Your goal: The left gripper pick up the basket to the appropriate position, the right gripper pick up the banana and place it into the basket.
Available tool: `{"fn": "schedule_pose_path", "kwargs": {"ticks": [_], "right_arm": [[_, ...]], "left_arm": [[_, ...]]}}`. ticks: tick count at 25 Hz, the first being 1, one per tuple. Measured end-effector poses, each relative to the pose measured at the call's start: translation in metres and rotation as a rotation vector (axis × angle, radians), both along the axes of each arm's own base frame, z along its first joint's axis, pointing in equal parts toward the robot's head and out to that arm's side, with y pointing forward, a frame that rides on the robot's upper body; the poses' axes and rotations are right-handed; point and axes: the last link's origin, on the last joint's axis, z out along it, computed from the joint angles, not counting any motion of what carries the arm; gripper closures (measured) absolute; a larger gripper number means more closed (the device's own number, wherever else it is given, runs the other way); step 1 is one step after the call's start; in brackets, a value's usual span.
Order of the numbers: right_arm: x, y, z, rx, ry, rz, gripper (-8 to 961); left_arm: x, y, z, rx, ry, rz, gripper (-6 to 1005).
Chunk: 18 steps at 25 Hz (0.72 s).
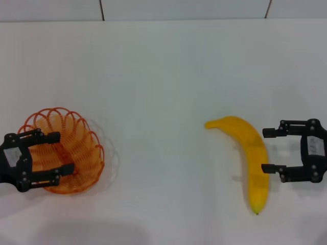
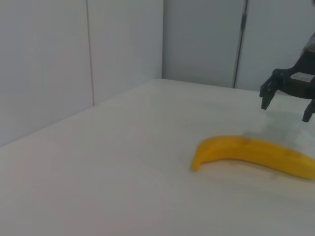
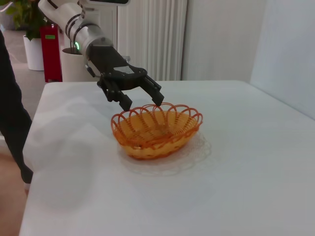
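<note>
On the white bench (image 1: 163, 76), the black left end effector (image 1: 55, 153), fingers apart, hangs over the near-left rim of the orange wire basket (image 1: 76, 138) and should drop squarely astride it before closing, while the open right end effector (image 1: 268, 150) flanks the yellow banana (image 1: 250, 153).

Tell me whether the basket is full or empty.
Empty: the basket shows only bare orange wire inside, and the banana lies on the table apart from it.
</note>
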Motion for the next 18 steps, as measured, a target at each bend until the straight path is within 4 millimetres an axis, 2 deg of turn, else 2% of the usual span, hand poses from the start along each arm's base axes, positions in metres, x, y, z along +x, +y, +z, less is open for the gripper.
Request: {"fn": "schedule_pose_path", "kwargs": {"ticks": [13,18], "right_arm": [[-0.0011,0.0009,-0.0007,-0.001,0.002,0.003,217],[-0.0009,0.0008,-0.0005,0.001,0.002,0.002,219]], "left_arm": [[0.0019,0.0027,0.0001,0.0,0.001,-0.007,170],[0.0079,0.0097,0.009,0.036,-0.025,-0.004,170]]}}
